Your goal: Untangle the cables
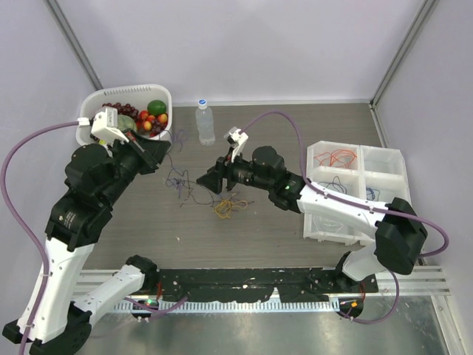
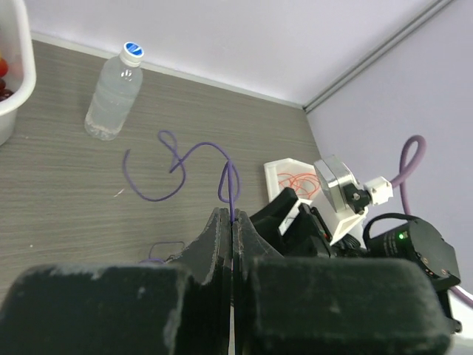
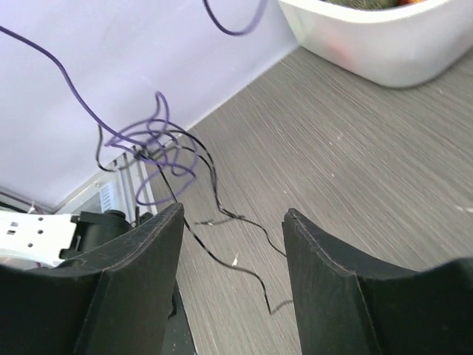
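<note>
The left fingers (image 2: 214, 248) are pressed tight together on a purple cable (image 2: 177, 159), which loops away toward the water bottle (image 2: 111, 92). The right fingers (image 3: 140, 251) stand wide apart and hold nothing, well above the bench (image 1: 295, 140) on the bottle's near side. The other cables (image 1: 182, 183), purple, black and yellow-orange, lie tangled there below them.

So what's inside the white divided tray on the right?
The tray's back-left compartment holds orange cables, and the next one nearer holds a blue cable. The right arm covers much of its near compartments.
</note>
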{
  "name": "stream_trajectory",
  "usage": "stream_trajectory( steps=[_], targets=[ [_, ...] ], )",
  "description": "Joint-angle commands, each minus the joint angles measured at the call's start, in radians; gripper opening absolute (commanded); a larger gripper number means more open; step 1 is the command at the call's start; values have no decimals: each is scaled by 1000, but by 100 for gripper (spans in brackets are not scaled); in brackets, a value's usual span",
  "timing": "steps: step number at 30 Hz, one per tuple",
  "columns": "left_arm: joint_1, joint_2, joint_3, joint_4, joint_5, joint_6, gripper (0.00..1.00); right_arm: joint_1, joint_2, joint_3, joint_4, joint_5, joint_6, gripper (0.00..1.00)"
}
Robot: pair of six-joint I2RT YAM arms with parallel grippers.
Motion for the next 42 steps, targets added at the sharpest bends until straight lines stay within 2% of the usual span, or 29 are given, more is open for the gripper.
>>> stream_trajectory(
  steps=[1,6,8,11,19,24,28,30,32,35,38,42],
  targets=[
    [6,8,57,42,56,-16,0,5,30,98,126,-95,6,60],
    [6,3,61,53,65,-25,0,3,74,154,118,-105,-1,51],
    [6,5,63,56,73,-28,0,5,84,164,121,-111,0,50],
    [6,10,71,60,80,-28,0,6,104,178,112,-100,-3,55],
    [6,19,83,74,82,-22,0,18,130,203,144,-119,26,61],
    [4,26,85,79,114,-19,0,25,95,217,65,-43,-35,62],
    [6,31,92,99,140,-24,0,26,99,230,106,-80,2,62],
    [6,37,104,122,154,-22,0,31,143,235,149,-118,48,55],
    [6,46,141,148,155,-18,0,37,180,232,175,-128,88,41],
    [6,68,219,201,174,-7,0,70,211,177,241,-119,125,34],
    [6,94,288,282,232,-17,0,101,269,151,264,-86,157,15],
    [6,121,391,332,249,-14,0,107,292,83,250,-8,180,15]
  ],
)
